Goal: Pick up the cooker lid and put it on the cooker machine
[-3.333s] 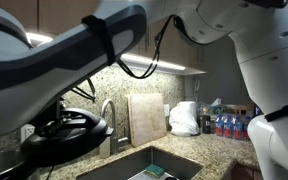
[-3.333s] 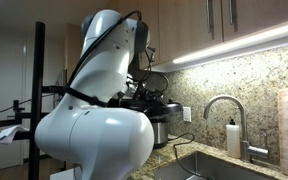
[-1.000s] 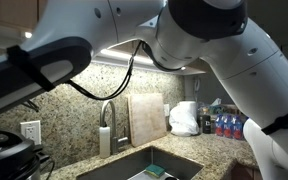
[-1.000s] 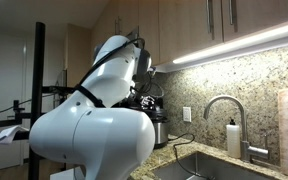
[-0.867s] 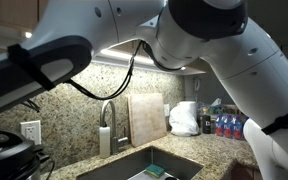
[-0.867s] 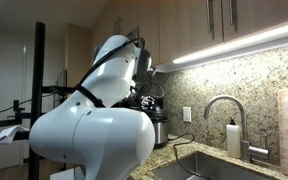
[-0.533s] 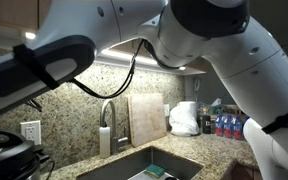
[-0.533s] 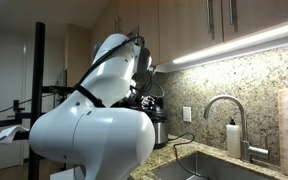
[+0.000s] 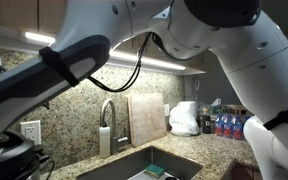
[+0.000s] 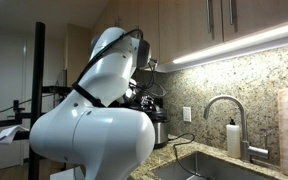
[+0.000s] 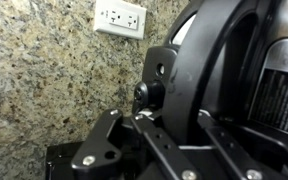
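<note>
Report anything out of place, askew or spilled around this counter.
Nothing looks spilled or damaged. The cooker lid is at the cooker machine, with the gripper at its knob; the arm hides whether it sits level. The cutting board leans on the backsplash behind the sink, which seems deliberate.

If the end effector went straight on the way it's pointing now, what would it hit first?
Most likely the black cooker lid. In the wrist view the end effector points straight at it, though whether the gripper has closed on its knob remains hard to judge.
</note>
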Available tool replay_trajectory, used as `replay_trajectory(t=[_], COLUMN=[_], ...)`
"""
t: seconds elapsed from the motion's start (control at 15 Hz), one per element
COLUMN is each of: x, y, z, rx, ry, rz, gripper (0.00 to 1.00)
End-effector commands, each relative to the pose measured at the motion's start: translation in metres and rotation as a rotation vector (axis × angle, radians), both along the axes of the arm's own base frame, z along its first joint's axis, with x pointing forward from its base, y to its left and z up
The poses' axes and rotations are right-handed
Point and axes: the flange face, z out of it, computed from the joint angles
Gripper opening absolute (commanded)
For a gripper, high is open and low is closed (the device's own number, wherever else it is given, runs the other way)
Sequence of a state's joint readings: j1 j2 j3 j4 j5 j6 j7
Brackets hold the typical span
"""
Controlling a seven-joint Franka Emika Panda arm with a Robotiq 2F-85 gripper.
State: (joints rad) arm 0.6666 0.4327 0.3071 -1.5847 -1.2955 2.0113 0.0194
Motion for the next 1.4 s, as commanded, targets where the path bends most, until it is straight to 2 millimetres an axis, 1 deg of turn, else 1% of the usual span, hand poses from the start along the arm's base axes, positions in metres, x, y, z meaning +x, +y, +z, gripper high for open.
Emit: replay_trajectory(t=[0.0,0.13,0.27,0.47,0.87,1.0,1.2,1.33], x=[-0.017,-0.021,-0.018,-0.013,-0.006,-0.008,-0.01,-0.012], y=[-0.018,-0.022,-0.029,-0.042,-0.068,-0.072,-0.078,-0.082], z=[0.021,0.026,0.029,0.038,0.05,0.048,0.036,0.032], rx=[0.0,-0.005,-0.012,-0.003,0.014,-0.006,-0.057,-0.08], ry=[-0.071,-0.062,-0.048,-0.028,0.047,0.086,0.121,0.122], rz=[0.043,0.051,0.064,0.11,0.287,0.349,0.428,0.478], gripper=[0.01,0.01,0.01,0.01,0.01,0.01,0.01,0.01])
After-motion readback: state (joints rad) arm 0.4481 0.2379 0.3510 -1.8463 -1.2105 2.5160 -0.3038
